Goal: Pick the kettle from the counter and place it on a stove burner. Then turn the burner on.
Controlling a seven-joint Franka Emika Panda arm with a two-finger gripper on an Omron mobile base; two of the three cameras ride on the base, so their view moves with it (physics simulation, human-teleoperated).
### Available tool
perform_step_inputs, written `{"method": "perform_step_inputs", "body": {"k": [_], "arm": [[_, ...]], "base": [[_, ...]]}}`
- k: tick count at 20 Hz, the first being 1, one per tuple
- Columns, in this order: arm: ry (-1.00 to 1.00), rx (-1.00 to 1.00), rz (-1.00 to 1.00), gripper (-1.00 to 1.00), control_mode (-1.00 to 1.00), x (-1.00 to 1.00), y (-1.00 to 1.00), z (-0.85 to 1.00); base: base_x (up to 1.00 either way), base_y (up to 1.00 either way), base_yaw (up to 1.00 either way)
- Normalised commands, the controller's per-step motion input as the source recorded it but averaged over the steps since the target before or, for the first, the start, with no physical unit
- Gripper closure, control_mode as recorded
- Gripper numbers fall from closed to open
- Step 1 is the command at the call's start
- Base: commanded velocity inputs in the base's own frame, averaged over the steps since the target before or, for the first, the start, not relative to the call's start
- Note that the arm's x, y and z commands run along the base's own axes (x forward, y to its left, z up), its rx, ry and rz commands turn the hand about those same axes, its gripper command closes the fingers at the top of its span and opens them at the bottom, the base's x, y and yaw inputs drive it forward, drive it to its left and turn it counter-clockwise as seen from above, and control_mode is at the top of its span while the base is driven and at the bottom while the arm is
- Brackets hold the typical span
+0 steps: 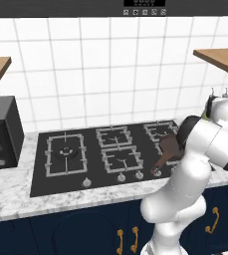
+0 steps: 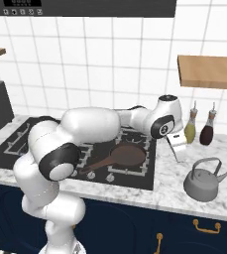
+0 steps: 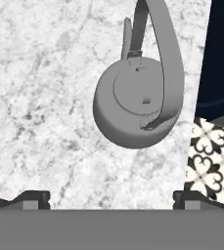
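Note:
The small grey metal kettle (image 2: 203, 181) stands upright on the white marble counter (image 2: 167, 193), to the right of the stove. In the hand view the kettle (image 3: 133, 107) is seen from above, its arched handle curving over the lid, close to the counter (image 3: 45, 97) edge. My gripper (image 2: 178, 155) hangs open above the counter, just left of the kettle and behind it, holding nothing. Its two fingertips (image 3: 30, 199) stand wide apart at the bottom of the hand view. The wide stove burner (image 1: 65, 153) lies at the stove's left end.
A brown long-handled pan (image 2: 127, 155) sits on a right-hand burner. Two bottles (image 2: 190, 128) stand by the wall behind the kettle. A black appliance (image 1: 1, 132) is left of the stove. Knobs (image 1: 120, 177) line the stove front. A wooden shelf (image 2: 209, 72) hangs overhead.

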Motion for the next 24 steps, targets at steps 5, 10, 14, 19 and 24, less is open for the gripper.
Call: {"method": "perform_step_inputs", "body": {"k": [5, 10, 14, 19, 24], "arm": [[0.07, 0.00, -0.04, -1.00, -1.00, 0.00, -0.75, -0.09], [0.05, 0.00, 0.00, -1.00, -1.00, 0.00, -0.61, -0.14], [0.00, 0.00, 0.00, -1.00, -1.00, -0.10, -0.42, 0.00], [0.00, 0.01, 0.00, -1.00, -1.00, -0.03, -0.22, -0.08], [0.00, 0.01, 0.00, -1.00, -1.00, 0.00, 0.00, -0.11]], "base": [[0.00, 0.00, 0.00], [0.00, 0.00, 0.00], [0.00, 0.00, 0.00], [0.00, 0.00, 0.00], [0.00, 0.00, 0.00]]}}
